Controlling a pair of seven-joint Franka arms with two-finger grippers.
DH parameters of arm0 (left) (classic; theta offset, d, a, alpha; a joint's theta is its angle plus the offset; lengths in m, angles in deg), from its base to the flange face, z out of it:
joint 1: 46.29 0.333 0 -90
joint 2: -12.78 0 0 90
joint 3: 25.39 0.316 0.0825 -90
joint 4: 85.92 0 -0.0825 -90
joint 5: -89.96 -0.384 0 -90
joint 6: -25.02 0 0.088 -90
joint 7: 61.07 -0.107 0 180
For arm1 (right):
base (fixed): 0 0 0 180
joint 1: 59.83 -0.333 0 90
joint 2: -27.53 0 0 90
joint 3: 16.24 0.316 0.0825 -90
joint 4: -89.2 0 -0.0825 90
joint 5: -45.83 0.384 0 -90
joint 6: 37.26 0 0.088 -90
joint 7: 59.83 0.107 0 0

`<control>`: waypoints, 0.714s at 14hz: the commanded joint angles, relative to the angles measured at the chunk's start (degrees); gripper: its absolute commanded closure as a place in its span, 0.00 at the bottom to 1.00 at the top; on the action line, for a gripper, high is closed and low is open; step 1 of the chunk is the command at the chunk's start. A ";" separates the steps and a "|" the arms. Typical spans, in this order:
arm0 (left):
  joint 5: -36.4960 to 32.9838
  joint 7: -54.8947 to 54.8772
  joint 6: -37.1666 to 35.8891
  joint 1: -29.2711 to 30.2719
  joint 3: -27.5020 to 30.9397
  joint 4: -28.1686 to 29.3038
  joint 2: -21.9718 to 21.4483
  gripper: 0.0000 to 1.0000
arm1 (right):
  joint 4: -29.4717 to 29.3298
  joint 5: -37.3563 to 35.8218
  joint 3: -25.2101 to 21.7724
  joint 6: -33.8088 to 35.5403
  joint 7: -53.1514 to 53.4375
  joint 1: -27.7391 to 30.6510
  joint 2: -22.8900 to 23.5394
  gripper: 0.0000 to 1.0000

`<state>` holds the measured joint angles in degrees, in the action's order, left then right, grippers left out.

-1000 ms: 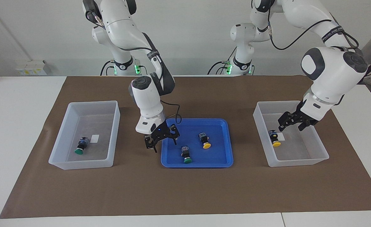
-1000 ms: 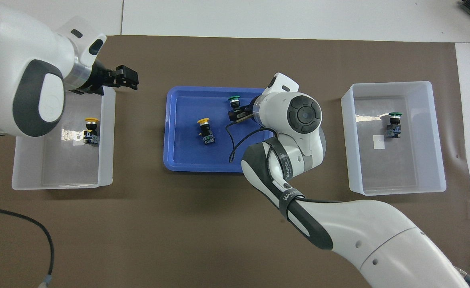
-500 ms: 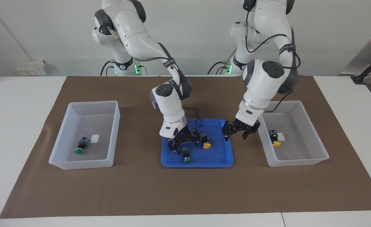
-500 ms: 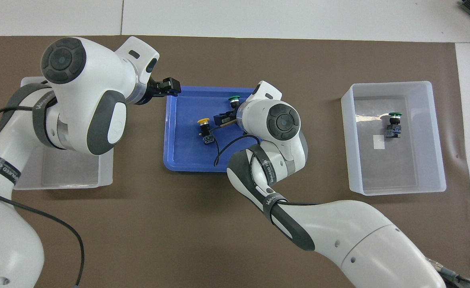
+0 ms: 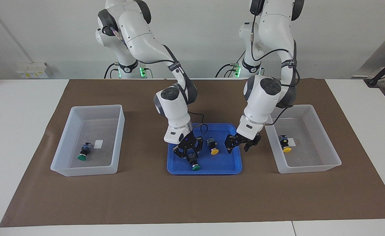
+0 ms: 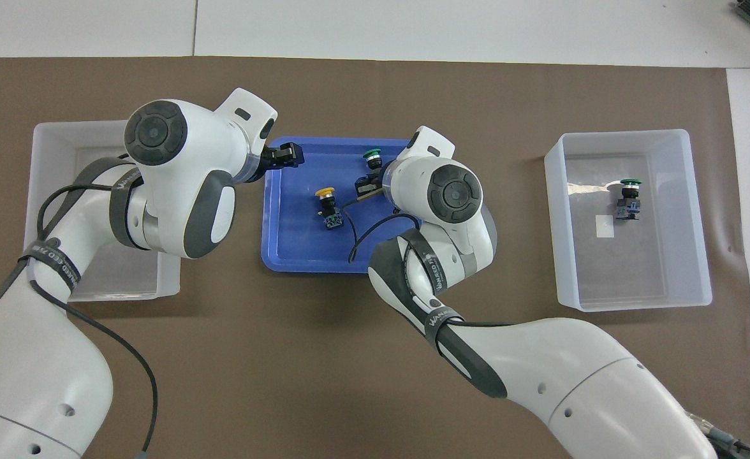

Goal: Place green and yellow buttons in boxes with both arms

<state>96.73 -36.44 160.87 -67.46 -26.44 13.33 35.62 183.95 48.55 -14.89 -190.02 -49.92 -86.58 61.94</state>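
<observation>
Both arms have swung in over the blue tray since a second ago; the right gripper, then at the tray's edge, is now down on the green button in the tray, fingers narrow around its dark body — a firm grip I cannot confirm; the left gripper, then over its box, now hangs over the tray's end nearest that box, fingers wide and empty; a yellow button lies in the tray between the two grippers, untouched; one yellow button lies in that box; one green button lies in the other box, at the right arm's end.
</observation>
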 commanded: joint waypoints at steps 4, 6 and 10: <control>0.70 4.02 2.58 -5.36 0.88 2.08 0.98 0.25 | 15.52 -1.66 -3.10 3.95 4.67 3.09 -19.53 1.00; 0.70 4.02 3.45 -6.77 0.97 3.84 0.89 0.25 | 20.10 -1.66 -3.02 6.14 4.68 6.77 -24.98 1.00; 0.61 3.93 7.66 -8.45 0.97 7.53 1.42 0.28 | 23.81 -1.66 -3.02 11.32 0.66 16.09 -31.76 1.00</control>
<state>96.73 -32.63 165.08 -74.46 -26.43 17.82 37.31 204.46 47.98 -18.60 -180.95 -47.64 -74.68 34.47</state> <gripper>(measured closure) 0.264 0.595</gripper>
